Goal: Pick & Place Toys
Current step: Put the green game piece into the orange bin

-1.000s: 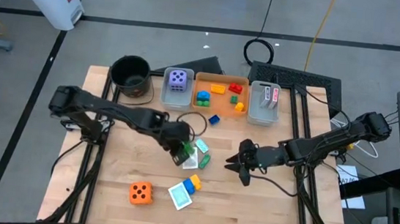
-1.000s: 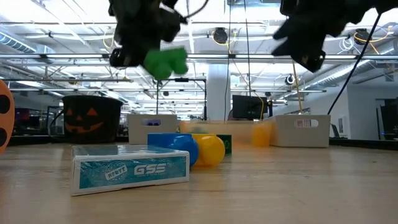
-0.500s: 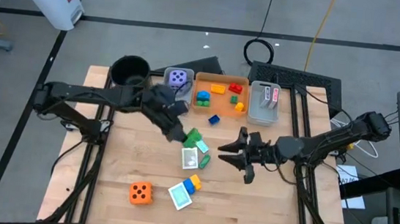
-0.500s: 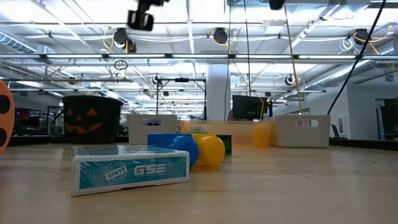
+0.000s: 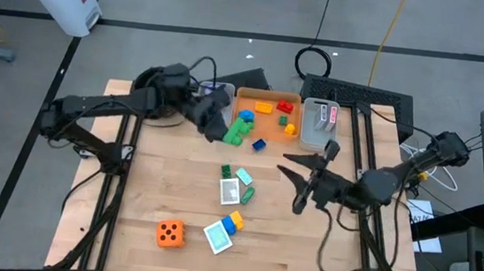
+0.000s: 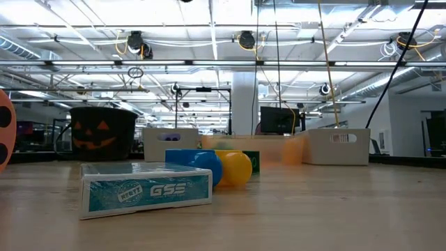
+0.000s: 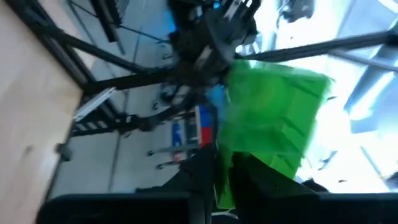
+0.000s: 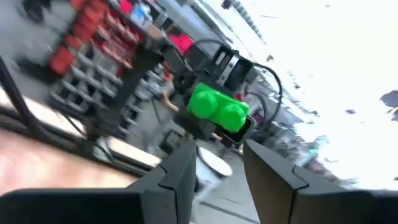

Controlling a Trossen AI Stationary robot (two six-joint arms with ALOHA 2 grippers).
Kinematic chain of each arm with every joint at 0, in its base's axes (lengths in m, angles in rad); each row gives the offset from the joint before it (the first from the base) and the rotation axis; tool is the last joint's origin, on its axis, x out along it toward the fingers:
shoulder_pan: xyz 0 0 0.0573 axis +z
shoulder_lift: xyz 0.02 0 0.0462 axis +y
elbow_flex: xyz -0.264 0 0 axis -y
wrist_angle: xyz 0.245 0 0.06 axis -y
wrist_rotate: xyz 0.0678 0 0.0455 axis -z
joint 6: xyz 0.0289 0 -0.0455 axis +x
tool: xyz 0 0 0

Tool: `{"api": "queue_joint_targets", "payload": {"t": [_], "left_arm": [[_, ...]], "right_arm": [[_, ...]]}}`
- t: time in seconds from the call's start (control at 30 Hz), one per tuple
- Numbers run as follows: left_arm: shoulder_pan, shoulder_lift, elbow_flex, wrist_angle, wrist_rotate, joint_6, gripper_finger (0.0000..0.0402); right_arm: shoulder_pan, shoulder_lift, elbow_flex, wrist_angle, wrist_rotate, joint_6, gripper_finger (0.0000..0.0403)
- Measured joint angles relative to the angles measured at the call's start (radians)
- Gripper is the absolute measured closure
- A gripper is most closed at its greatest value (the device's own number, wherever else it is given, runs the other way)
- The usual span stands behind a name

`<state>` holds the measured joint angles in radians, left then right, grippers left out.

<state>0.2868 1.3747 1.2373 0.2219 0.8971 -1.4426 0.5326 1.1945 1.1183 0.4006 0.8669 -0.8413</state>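
Progress was partial: left gripper [image 5: 225, 127] held a green brick [image 5: 239, 131] at the orange bin [image 5: 268, 94]; right gripper [image 5: 302, 181] hovered empty, part open. Orange die [image 5: 170, 233], cards [image 5: 229, 190] remained on table [image 5: 302, 248].

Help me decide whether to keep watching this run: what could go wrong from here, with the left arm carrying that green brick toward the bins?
1. The left gripper holds the green brick over the orange bin's near edge, not its middle; released here, it might bounce onto the table.
2. The left wrist view shows the brick gripped at one end, so it may slip.
3. The right gripper hovers nearby, empty; the arms could crowd each other.
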Motion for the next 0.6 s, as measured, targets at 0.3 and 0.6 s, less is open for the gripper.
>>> {"api": "queue_joint_targets", "payload": {"t": [0.3, 0.6], "left_arm": [[0.01, 0.036, 0.0, 0.026, 0.052, -0.148, 0.0394], [-0.075, 0.115, 0.0, 0.091, 0.124, -0.26, 0.0365]], "right_arm": [[-0.01, 0.105, -0.001, 0.013, 0.004, -0.136, 0.0236], [-0.043, 0.146, -0.001, 0.098, 0.005, -0.217, 0.0177]]}}
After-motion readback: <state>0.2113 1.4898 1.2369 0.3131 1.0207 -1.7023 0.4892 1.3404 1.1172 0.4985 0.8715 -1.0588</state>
